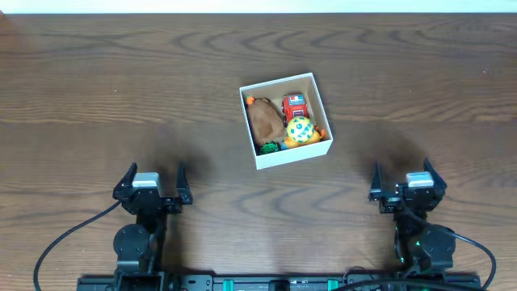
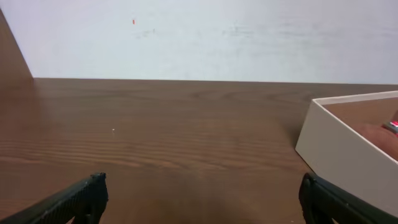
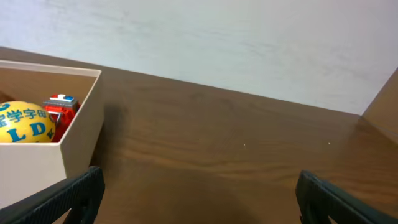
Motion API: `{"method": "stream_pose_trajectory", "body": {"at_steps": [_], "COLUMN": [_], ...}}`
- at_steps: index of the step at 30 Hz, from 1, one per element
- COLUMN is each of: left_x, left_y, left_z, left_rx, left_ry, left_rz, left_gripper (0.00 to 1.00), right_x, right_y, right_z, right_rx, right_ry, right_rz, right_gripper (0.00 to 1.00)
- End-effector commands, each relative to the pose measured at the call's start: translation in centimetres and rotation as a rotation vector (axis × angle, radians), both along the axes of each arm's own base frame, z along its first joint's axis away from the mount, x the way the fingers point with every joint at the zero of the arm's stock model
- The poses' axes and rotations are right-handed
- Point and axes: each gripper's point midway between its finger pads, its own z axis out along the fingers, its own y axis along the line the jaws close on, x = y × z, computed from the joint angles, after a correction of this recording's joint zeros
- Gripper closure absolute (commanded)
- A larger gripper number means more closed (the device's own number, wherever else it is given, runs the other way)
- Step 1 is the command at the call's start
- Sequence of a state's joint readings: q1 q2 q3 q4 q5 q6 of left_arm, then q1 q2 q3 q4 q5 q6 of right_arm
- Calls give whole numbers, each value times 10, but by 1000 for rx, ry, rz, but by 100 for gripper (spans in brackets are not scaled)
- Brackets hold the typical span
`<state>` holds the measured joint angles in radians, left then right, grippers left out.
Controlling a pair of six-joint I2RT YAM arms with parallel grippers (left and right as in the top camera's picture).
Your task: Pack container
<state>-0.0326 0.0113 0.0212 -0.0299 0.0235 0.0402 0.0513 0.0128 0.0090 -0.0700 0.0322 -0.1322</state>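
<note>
The container (image 1: 284, 158), a white square cardboard box with a brown inside, sits at the table's middle. It holds a brown plush toy (image 1: 263, 121), a red toy truck (image 1: 294, 105), a yellow ball with letters (image 1: 299, 129) and a small green toy (image 1: 268, 148). My left gripper (image 1: 153, 184) is open and empty near the front left, apart from the box. My right gripper (image 1: 404, 182) is open and empty near the front right. The left wrist view shows the box wall (image 2: 339, 155) at right. The right wrist view shows the box (image 3: 37, 158), the ball (image 3: 25, 123) and the truck (image 3: 59, 109) at left.
The dark wooden table (image 1: 97, 97) runs out on all sides of the box. A white wall (image 2: 199, 37) stands behind its far edge. Black cables (image 1: 56, 242) run from both arm bases at the front edge.
</note>
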Motion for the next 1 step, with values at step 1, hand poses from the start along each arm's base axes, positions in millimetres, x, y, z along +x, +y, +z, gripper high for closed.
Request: {"method": "stream_pose_trajectory", "body": {"at_steps": [1], "left_x": [-1], "left_y": [3], "left_z": [-19], "left_rx": [-8], "left_ry": [59], "left_rz": [16], "left_gripper": [2], "right_x": [0], "right_y": [3], "right_z": [-1], "right_rx": [5], "right_ry": [-1], "right_rz": [15], "right_gripper": [1]}}
